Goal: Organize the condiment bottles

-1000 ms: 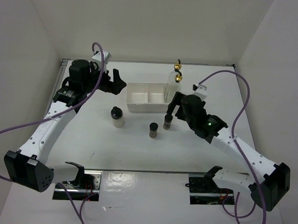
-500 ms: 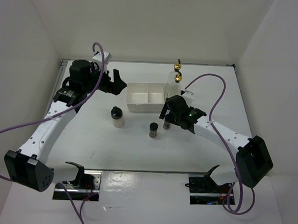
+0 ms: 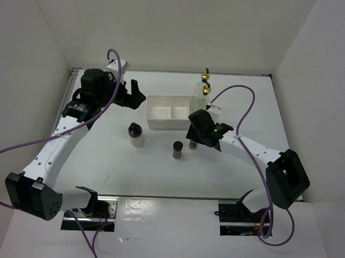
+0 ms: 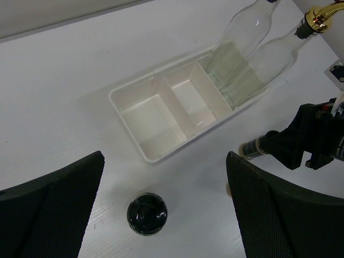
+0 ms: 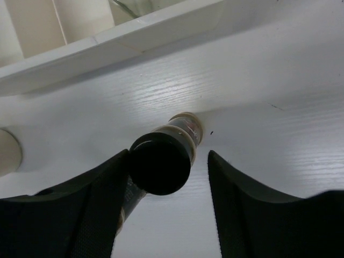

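Right gripper: you're low over the table with your fingers spread, a dark spice jar standing between them.
Finger contact: in your wrist view one finger looks to be right against the jar's black cap. The other finger stands off, with a strip of table showing between it and the cap.
Dark spice jar: it's upright on the table, just in front of the near wall of the white tray and toward its right end. From above, your gripper covers most of it.
Second dark jar: it's upright too, a little left of the first and closer to the arm bases. It isn't touching the first jar, and neither gripper is on it.
Whitish jar: this one stands upright with its black cap on, in front of the tray's left end and apart from the dark pair.
Tall glass bottles: one bottle and the other bottle both stand in the tray's right-end compartment. They're close together with their gold spouts up.
Left gripper: your fingers are wide apart and gripping nothing, up above the table just left of the tray. Your wrist view looks down between them onto the tray and the whitish jar's cap.
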